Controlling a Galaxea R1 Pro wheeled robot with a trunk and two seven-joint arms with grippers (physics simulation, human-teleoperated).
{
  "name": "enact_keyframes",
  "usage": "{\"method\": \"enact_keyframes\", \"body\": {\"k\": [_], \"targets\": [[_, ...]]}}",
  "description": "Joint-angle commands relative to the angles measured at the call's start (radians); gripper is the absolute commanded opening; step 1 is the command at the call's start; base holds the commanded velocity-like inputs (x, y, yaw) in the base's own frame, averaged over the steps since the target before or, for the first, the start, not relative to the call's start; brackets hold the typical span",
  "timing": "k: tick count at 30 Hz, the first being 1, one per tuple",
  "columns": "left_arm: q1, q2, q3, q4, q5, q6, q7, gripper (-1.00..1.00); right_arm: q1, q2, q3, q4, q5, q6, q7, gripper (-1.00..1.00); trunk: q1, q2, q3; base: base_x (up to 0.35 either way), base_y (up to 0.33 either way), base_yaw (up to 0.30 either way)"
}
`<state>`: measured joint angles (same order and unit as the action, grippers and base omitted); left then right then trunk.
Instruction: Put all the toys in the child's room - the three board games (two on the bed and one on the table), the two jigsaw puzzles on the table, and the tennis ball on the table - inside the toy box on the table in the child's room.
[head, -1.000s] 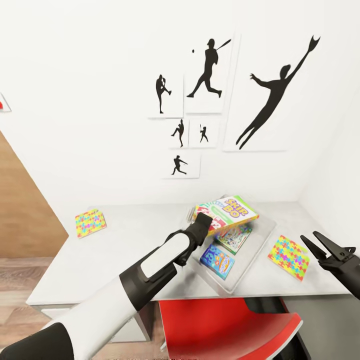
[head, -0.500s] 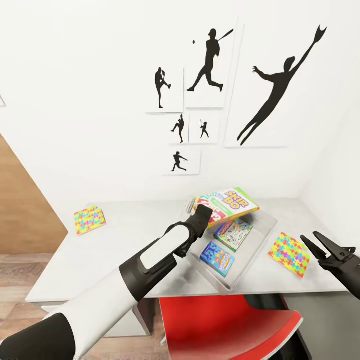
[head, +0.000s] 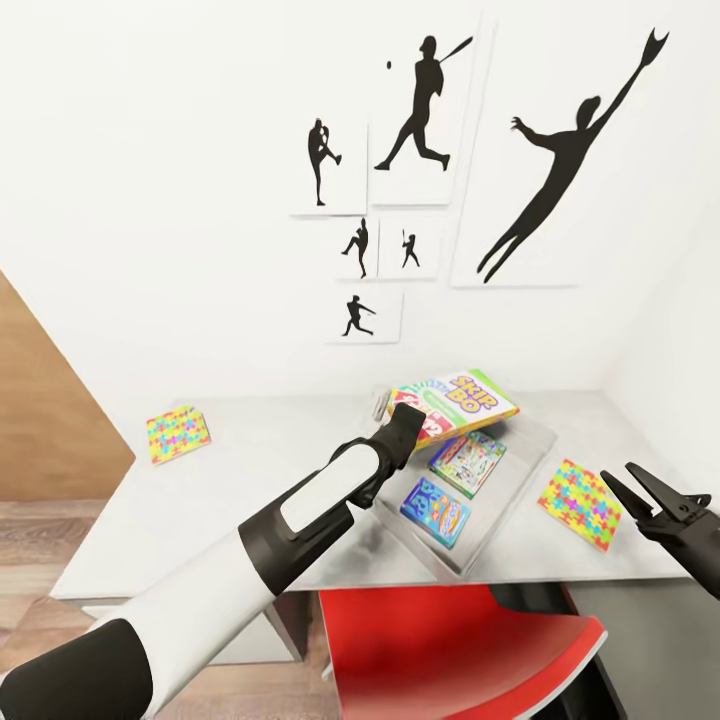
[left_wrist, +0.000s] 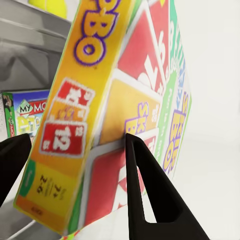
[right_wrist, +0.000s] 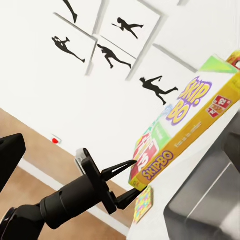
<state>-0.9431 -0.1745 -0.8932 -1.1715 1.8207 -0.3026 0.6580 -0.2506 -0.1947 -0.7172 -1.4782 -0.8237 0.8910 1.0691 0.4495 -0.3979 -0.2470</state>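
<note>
Head view: left gripper (head: 408, 420) clamped on SKIP-BO box (head: 455, 405) over toy box (head: 535, 450); right gripper (head: 640, 492) spread, empty. Lower flat beside 2 games, then release.

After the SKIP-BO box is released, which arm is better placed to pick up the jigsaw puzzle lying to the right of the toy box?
Right, probably. The right gripper is open, empty and next to that jigsaw puzzle. The left gripper holds the SKIP-BO box over the toy box.

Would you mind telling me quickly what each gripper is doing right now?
Left gripper: closed on the SKIP-BO box, held over the toy box.
Right gripper: open, holding nothing.
</note>
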Motion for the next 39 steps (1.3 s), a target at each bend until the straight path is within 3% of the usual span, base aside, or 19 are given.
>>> {"method": "enact_keyframes", "body": {"k": [1,10,15,21,26,39], "targets": [[-0.001,0.0,-0.001,-0.001,0.003,-0.004,0.005,-1.0,-0.001,0.0,-0.001,0.001,-0.001,0.005,0.002,1.0,0.001,-0.002,-0.004,0.0,0.0,0.0],[-0.002,0.0,-0.002,-0.003,0.002,-0.004,0.005,-1.0,-0.001,-0.003,-0.001,0.013,-0.005,0.01,0.006,1.0,0.001,-0.002,-0.018,0.0,0.0,0.0],[-0.002,0.0,-0.005,-0.005,0.002,-0.004,0.005,-1.0,-0.001,-0.003,-0.001,0.012,-0.008,0.026,0.051,1.0,0.001,-0.002,-0.027,0.0,0.0,0.0],[-0.002,0.0,-0.014,-0.005,0.002,-0.004,0.005,-1.0,-0.001,-0.001,-0.026,0.01,-0.003,0.038,0.136,1.0,0.001,-0.002,-0.036,0.0,0.0,0.0],[-0.002,0.0,-0.02,-0.007,0.002,-0.004,0.005,-1.0,-0.001,-0.001,-0.076,0.011,0.001,0.079,0.2,1.0,0.001,-0.002,-0.045,0.0,0.0,0.0],[-0.002,0.0,-0.026,-0.052,0.0,-0.003,0.005,-1.0,-0.001,0.001,-0.1,0.012,0.002,0.097,0.222,1.0,0.001,-0.002,-0.066,0.0,0.0,0.0]]}}
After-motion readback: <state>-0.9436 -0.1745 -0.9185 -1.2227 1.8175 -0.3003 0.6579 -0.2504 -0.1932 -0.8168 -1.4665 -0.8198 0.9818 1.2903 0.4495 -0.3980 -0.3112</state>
